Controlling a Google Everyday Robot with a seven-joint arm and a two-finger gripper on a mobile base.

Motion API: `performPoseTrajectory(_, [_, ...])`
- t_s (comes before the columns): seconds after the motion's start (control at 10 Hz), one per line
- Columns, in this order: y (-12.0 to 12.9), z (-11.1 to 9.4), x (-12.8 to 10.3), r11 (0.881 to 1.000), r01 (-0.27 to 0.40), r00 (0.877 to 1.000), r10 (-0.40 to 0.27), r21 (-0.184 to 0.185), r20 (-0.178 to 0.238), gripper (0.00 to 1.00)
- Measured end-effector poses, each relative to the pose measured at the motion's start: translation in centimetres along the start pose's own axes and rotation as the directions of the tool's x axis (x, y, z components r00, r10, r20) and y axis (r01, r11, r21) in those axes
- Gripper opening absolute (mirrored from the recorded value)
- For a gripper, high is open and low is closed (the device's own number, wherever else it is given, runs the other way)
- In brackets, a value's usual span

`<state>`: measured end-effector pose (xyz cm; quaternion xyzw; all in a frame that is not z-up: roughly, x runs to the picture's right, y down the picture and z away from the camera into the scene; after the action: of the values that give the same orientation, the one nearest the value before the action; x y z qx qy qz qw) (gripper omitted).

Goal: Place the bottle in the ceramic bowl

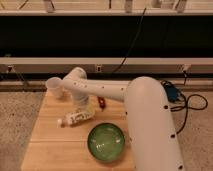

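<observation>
The bottle [78, 117] lies on its side on the wooden table [50, 145], with its white cap pointing left. The green ceramic bowl [106, 142] sits just to its lower right, near the table's front edge, and holds nothing. My gripper [83, 105] hangs from the bent white arm, directly over the bottle's right end and very close to it. I cannot see whether it touches the bottle.
A white paper cup [55, 87] stands at the table's back left, close to the arm's elbow [75, 79]. A small red object [102, 103] lies right of the gripper. The arm's bulky white body [150, 125] covers the table's right side. Speckled floor surrounds the table.
</observation>
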<state>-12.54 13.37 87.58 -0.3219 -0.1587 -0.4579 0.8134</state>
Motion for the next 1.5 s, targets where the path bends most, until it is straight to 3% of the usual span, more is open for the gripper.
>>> performPoseTrajectory(1.1, [-0.2, 1.8, -0.1, 1.000, 0.001, 1.000, -0.001, -0.029, 0.009, 0.80])
performPoseTrajectory(1.4, [-0.1, 2.0, -0.1, 0.999, -0.001, 1.000, 0.001, -0.039, 0.007, 0.64])
performPoseTrajectory(1.5, [-0.2, 2.1, -0.2, 0.999, 0.000, 1.000, 0.000, -0.040, 0.005, 0.54])
